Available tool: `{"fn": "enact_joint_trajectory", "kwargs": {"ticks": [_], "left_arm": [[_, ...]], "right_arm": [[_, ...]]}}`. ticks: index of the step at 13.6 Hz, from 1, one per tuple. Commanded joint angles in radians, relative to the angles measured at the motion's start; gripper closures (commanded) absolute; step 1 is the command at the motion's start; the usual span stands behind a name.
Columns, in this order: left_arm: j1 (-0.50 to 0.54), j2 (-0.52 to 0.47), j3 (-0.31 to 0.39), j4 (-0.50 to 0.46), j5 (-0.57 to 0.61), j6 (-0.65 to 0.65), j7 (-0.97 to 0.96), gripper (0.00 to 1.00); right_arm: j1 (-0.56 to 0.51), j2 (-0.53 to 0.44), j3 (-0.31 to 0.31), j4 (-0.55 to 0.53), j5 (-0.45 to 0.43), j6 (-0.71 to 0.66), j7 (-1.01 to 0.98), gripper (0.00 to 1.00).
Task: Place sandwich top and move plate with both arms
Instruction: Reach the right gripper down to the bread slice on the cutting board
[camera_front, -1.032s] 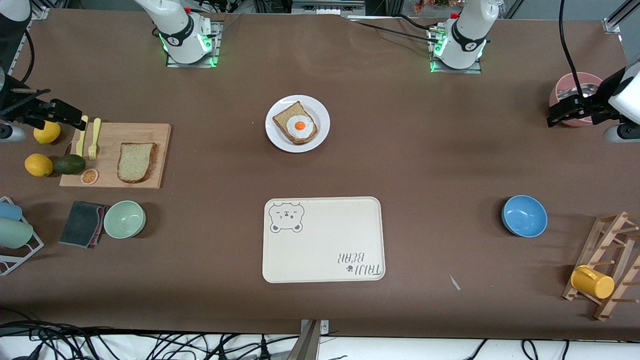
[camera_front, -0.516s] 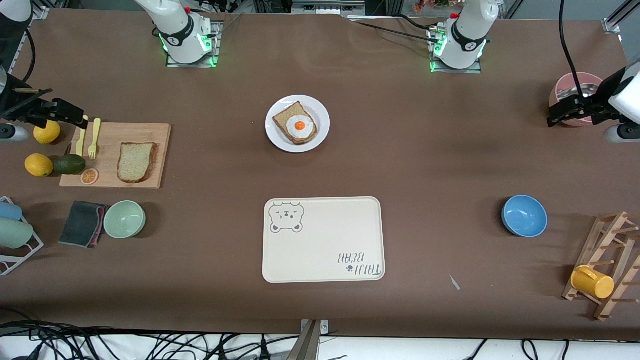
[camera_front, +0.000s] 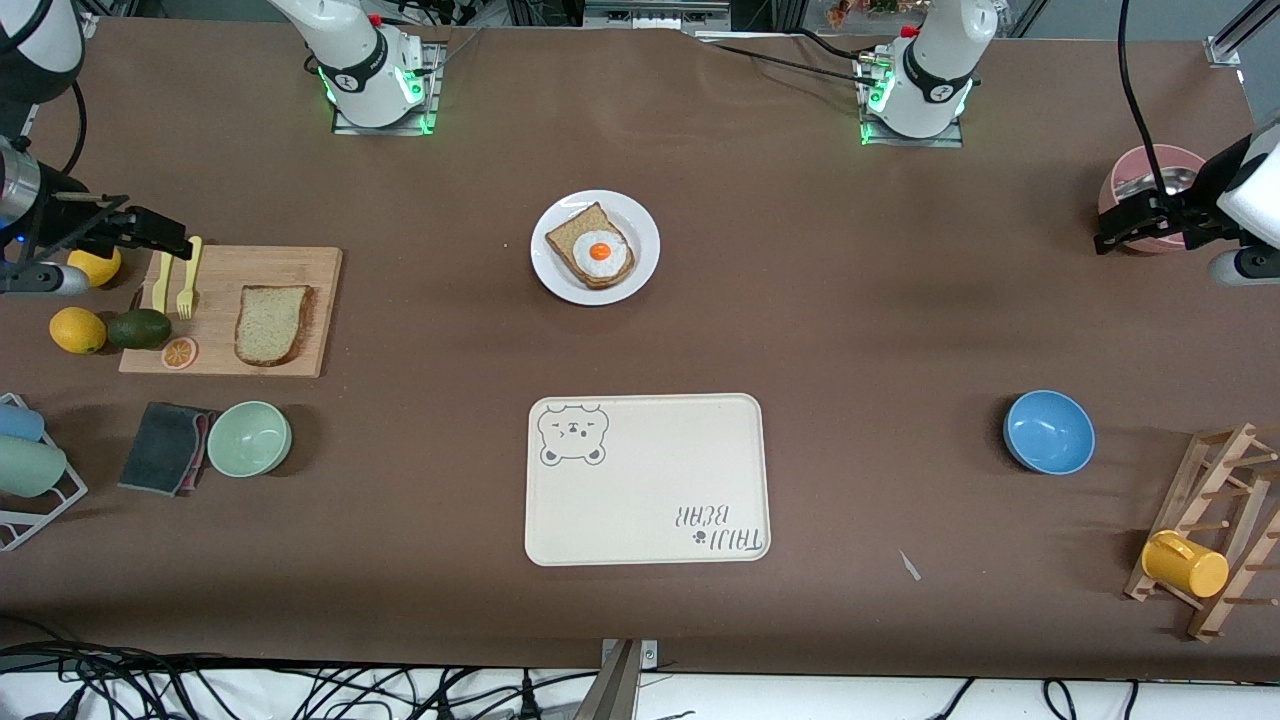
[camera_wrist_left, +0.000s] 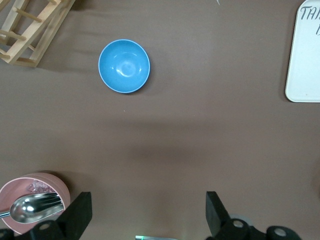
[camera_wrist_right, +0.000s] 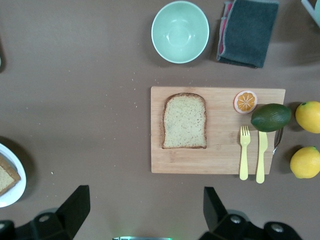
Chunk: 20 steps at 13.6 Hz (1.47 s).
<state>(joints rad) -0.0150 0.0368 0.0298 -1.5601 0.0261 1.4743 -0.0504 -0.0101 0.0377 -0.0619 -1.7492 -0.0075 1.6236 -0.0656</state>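
The sandwich top (camera_front: 272, 324) lies flat on the cutting board (camera_front: 320, 300), while the plate (camera_front: 640, 262) with the egg-topped slice (camera_front: 600, 252) sits mid-surface. The right gripper (camera_front: 160, 233) hovers, apparently over the board's edge, fingers spread; the left gripper (camera_front: 1120, 226) hangs by the pink bowl (camera_front: 1135, 165), fingers released.

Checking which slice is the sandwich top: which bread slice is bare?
The plain light-brown bread slice on the wooden cutting board; the other slice, on the round white plate, carries a fried egg.

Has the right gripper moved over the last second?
Yes. The right gripper, open, has shifted toward the cutting board, now over the yellow fork at its edge.
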Motion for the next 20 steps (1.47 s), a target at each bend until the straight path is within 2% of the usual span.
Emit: {"fn": "enact_joint_trajectory", "kwargs": {"ticks": [1, 4, 6, 9, 11, 13, 17, 20], "left_arm": [[-0.005, -0.006, -0.001, 0.000, 0.020, 0.003, 0.009, 0.00], [-0.005, -0.006, -0.001, 0.000, 0.020, 0.004, 0.009, 0.00], [-0.005, -0.006, 0.001, 0.000, 0.020, 0.004, 0.009, 0.00], [-0.005, -0.005, -0.001, 0.000, 0.020, 0.006, 0.009, 0.00], [-0.005, -0.005, -0.001, -0.001, 0.020, 0.005, 0.009, 0.00], [-0.005, -0.005, 0.001, -0.001, 0.020, 0.006, 0.009, 0.00], [-0.005, -0.005, 0.001, 0.002, 0.020, 0.006, 0.009, 0.00], [-0.005, -0.005, 0.001, 0.000, 0.020, 0.005, 0.009, 0.00]], "right_arm": [[-0.002, 0.036, 0.007, -0.013, -0.017, 0.027, -0.005, 0.00], [0.030, 0.092, 0.007, -0.036, -0.051, 0.073, 0.047, 0.00], [0.068, 0.120, 0.007, -0.071, -0.110, 0.123, 0.076, 0.00], [0.073, 0.149, 0.007, -0.176, -0.135, 0.287, 0.105, 0.01], [0.072, 0.192, 0.005, -0.251, -0.187, 0.427, 0.147, 0.10], [0.073, 0.232, 0.004, -0.271, -0.193, 0.488, 0.164, 0.27], [0.075, 0.307, 0.005, -0.292, -0.282, 0.532, 0.286, 0.28], [0.075, 0.309, 0.002, -0.398, -0.307, 0.680, 0.322, 0.31]]}}
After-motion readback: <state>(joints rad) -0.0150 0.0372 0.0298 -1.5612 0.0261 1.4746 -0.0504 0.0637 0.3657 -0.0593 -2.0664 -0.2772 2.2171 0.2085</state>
